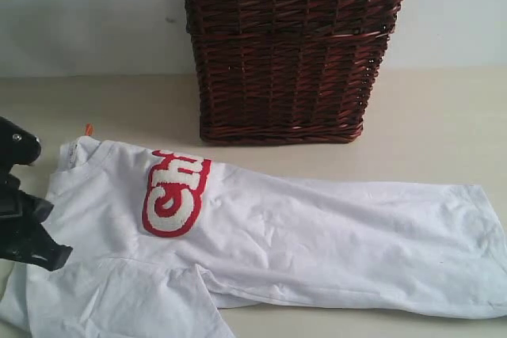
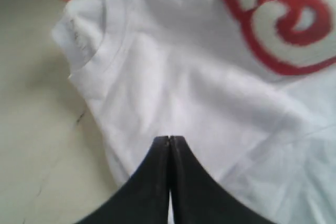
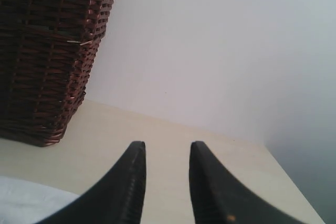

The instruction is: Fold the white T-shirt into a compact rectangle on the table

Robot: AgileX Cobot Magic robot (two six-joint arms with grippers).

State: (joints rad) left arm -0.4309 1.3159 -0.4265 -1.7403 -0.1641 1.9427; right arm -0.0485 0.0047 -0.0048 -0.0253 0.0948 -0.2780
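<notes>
Here's the broad cream-beige table (image 1: 444,116), smooth and matte, carrying everything. Across it, in front of the basket, lies the large white cotton T-shirt (image 1: 317,235), collar toward the left of the exterior view and hem out to the right. It looks long and narrow, so I'd judge 1 lengthwise fold is in and the crosswise folds are not yet done. 1 sleeve sprawls loose at the near left corner.

Behind the shirt stands the dark brown wicker basket (image 1: 289,53), upright near the wall and apart from the cloth, so it shouldn't get in the way.

The fuzzy white lettering outlined in thick red (image 1: 174,191) sits face up near the collar. Its far side is cut off at the shirt's edge, which fits that fold.

Now the 2 arms. The black left claw (image 2: 169,142) is low over the shoulder area, fingers pressed together. Whether a pinch of cloth is caught there, I cannot tell. It's well placed to lift the collar end.

The black right claw (image 3: 167,153) hangs spread and empty above bare table, with a corner of white cloth just beside it, likely waiting near the hem end.

Smallest of all, the little orange tag (image 1: 88,129) pokes out by the collar
</notes>
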